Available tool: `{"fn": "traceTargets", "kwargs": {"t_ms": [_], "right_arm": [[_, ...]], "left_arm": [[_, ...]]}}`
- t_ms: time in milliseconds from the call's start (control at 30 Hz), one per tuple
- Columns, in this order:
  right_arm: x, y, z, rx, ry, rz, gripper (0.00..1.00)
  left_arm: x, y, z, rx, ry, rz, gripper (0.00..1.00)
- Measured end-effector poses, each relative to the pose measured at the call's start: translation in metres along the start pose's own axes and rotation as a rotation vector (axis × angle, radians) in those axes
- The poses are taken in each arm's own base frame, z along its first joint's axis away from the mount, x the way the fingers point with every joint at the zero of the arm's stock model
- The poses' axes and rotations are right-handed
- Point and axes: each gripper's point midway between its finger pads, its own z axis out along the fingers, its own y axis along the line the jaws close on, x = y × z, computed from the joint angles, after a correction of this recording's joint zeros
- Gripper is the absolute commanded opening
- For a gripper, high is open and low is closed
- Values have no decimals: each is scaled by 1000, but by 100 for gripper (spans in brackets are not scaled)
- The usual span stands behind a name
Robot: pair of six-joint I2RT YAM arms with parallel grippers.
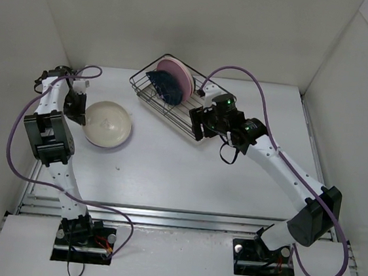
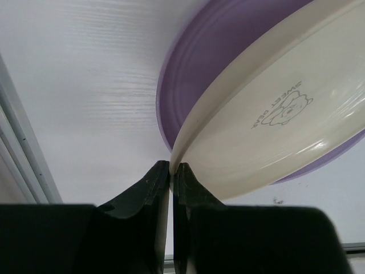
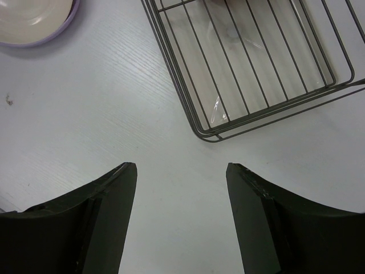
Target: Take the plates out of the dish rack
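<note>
The dark wire dish rack (image 1: 185,114) stands at the table's back middle. A wavy dark blue plate (image 1: 166,86) and a pink plate (image 1: 179,75) stand on edge in its far end. A cream plate (image 1: 107,123) lies on a lavender plate (image 1: 120,143) on the table at the left. My left gripper (image 1: 79,108) is shut on the cream plate's left rim. In the left wrist view the jaws (image 2: 171,167) pinch that cream plate (image 2: 279,120) over the lavender plate (image 2: 217,51). My right gripper (image 1: 198,124) is open and empty at the rack's near end (image 3: 256,68), fingertips (image 3: 181,166) above bare table.
White walls close in the table at the left, back and right. The rack's near half holds no plates. The stacked plates show at the top left of the right wrist view (image 3: 31,20). A metal rail runs along the table's near edge (image 1: 182,217).
</note>
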Motion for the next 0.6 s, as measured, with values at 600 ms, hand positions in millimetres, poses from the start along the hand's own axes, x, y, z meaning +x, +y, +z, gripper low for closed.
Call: {"fn": "traceTargets", "kwargs": {"t_ms": [600], "right_arm": [[4, 3, -1, -4, 15, -5, 66]], "left_arm": [[9, -1, 11, 19, 66, -11, 28]]}}
